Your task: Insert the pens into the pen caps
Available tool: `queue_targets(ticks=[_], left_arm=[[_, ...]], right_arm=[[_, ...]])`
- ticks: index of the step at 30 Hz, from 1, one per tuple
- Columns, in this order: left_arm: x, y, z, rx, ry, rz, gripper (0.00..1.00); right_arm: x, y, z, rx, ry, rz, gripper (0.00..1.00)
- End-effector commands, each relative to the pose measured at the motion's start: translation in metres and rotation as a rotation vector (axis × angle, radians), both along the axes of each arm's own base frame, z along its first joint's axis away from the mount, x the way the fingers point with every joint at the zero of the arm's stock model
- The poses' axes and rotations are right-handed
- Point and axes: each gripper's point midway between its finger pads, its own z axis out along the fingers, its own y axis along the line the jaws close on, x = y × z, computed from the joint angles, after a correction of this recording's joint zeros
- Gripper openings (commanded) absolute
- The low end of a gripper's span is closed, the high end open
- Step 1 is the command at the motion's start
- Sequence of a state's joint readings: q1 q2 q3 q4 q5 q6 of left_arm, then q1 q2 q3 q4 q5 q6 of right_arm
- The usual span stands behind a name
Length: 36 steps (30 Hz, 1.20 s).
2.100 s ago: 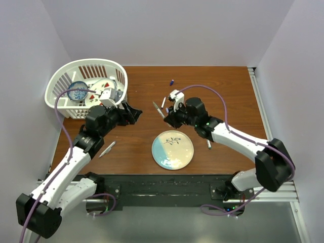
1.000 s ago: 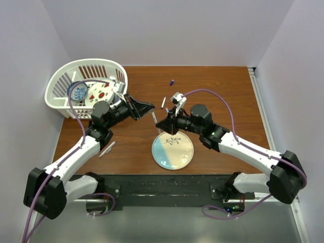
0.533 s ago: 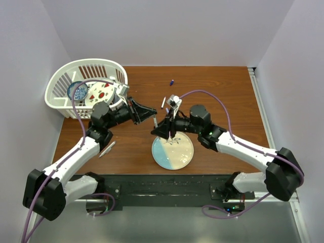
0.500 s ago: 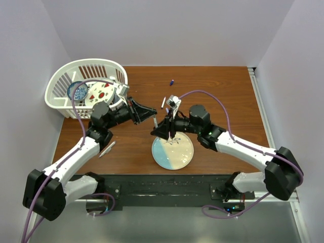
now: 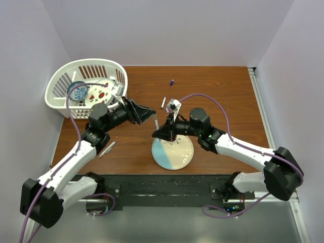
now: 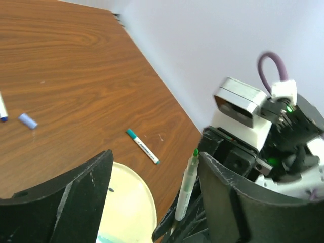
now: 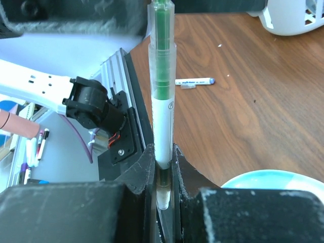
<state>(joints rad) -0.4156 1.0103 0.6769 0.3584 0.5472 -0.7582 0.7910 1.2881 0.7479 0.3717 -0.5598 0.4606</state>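
The green pen [image 7: 162, 116] stands upright, pinched in the right claw [image 7: 163, 164]

Bright, even light from overhead leaves only faint, soft shadows on the tabletop [image 5: 217, 91] and no harsh glare. In the wrist views the pen [image 7: 162, 101] and the wood look crisp, while the black fingers [image 6: 76, 197] nearest the lens go dark and blurry.

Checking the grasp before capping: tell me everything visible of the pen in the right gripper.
The pen is a slim plastic-looking stick: white lower barrel, clear upper part showing a green core, no cap on it. It stands roughly upright, its lower end clamped in the right gripper, by the far rim of the plate. Nothing else touches it.
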Motion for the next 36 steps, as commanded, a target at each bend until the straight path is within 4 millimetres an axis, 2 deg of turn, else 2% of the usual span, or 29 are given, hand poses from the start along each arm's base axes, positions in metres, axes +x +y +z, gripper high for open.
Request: queue_targets(ticks=[1,7,8,9,10,11,12,14,23,29,36], left_arm=[[0.029,0.045,0.003,0.032,0.103,0.351,0.73],[0.034,0.111,-0.048,0.139,0.331,0.734,0.72],[0.027,0.124,-0.069,0.198,0.405,0.795,0.71],[0.027,0.146,-0.079,0.233,0.431,0.92,0.69],[0.024,0.158,-0.089,0.219,0.489,0.999,0.68],[0.011,0.173,-0.113,0.29,0.574,1.076,0.65],[0.007,0.191,-0.12,0.312,0.596,1.18,0.61],[-0.005,0.204,-0.141,0.347,0.668,1.255,0.6],[-0.029,0.223,-0.202,0.469,0.803,1.369,0.59],[-0.045,0.234,-0.222,0.548,0.906,1.464,0.58],[-0.053,0.228,-0.242,0.555,0.981,1.444,0.56]], right_arm=[[0.005,-0.007,0.028,0.062,-0.077,-0.064,0.0],[0.003,-0.018,0.034,0.078,-0.106,-0.099,0.0],[0.003,-0.019,0.035,0.075,-0.113,-0.104,0.0],[0.003,-0.02,0.035,0.069,-0.114,-0.108,0.0],[0.002,-0.022,0.038,0.073,-0.12,-0.113,0.0],[0.003,-0.023,0.038,0.067,-0.127,-0.118,0.0],[0.003,-0.024,0.037,0.06,-0.125,-0.123,0.0],[0.003,-0.026,0.039,0.058,-0.133,-0.125,0.0],[0.004,-0.031,0.033,0.021,-0.139,-0.147,0.0],[0.006,-0.033,0.028,-0.001,-0.143,-0.159,0.0],[0.008,-0.033,0.025,-0.01,-0.142,-0.162,0.0]])
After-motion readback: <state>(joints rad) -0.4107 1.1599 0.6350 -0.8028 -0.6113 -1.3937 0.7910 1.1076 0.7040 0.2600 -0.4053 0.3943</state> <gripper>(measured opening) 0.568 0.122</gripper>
